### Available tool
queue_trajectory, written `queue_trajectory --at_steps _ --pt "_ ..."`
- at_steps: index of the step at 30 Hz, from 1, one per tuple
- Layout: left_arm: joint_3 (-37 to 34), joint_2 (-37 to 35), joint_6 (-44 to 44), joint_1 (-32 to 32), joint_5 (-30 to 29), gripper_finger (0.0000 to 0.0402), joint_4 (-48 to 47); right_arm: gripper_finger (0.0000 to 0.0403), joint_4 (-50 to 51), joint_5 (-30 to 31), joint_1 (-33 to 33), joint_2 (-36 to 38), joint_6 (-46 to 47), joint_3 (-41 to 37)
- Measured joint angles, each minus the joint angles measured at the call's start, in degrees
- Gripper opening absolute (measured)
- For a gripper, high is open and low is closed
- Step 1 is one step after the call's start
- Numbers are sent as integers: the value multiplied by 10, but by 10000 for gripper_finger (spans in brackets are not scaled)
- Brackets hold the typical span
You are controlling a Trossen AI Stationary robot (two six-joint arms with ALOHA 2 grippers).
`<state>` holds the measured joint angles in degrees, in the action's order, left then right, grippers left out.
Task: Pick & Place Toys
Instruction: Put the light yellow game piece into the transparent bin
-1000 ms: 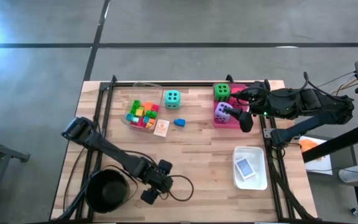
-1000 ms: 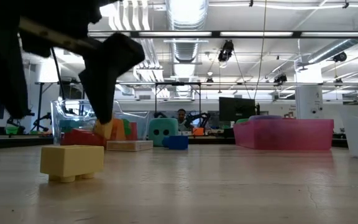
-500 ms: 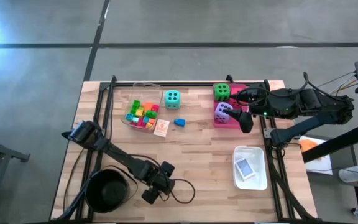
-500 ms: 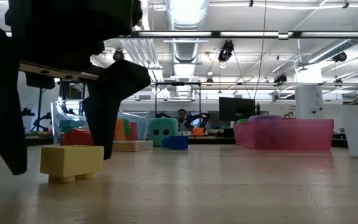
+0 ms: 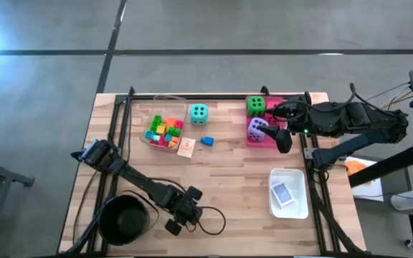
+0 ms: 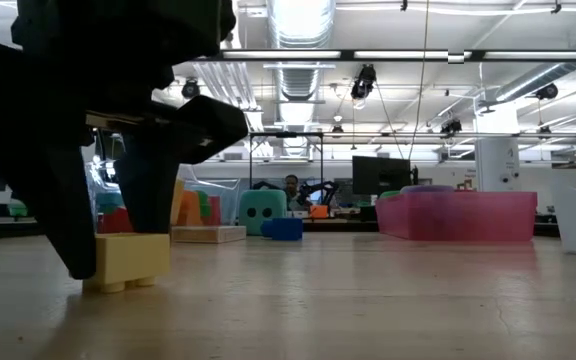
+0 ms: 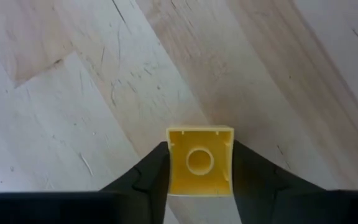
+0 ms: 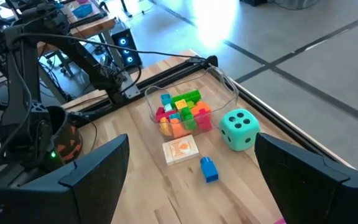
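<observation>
The left gripper (image 6: pixel 108 255) has come down since a moment ago and drawn its fingers in around the yellow block (image 7: pixel 200 160), which sat clear in front of them before. Now the fingers (image 7: pixel 146 177) press both flat sides of the block, one on each side, with the block standing on the table (image 5: pixel 235 179) at the near edge, just beside the black pot (image 5: pixel 124 218). From the low view the block's base looks to be on the wood, so I'd call it clamped but not lifted.

The right gripper (image 5: pixel 284 140) hangs wide open over the pink tray (image 5: pixel 269 138), beside the purple die (image 5: pixel 257 129), holding nothing.

The block is small, hard, hollow plastic: very light, stiff, smooth-sided. It won't crush, but I'd guess it could squirt out or twist if pinched off-centre. The flat opposite walls, mid-height, are the right place, and that is where the fingers sit.

Farther off, the teal die (image 5: pixel 198 113), a blue block (image 5: pixel 207 141) and a card (image 5: pixel 186 147) lie by the clear tray (image 5: pixel 171 100) of blocks.
</observation>
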<state>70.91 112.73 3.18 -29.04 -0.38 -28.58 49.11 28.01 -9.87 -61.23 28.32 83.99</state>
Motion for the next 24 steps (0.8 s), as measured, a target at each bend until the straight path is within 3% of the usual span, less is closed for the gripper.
queue_trajectory --at_steps 18,24 --pt "3 -5 -5 1 0 129 -19 340 4 0 0 0 -3 -2" --pt "3 -74 -32 8 -15 129 -72 340 3 0 0 0 0 -2"
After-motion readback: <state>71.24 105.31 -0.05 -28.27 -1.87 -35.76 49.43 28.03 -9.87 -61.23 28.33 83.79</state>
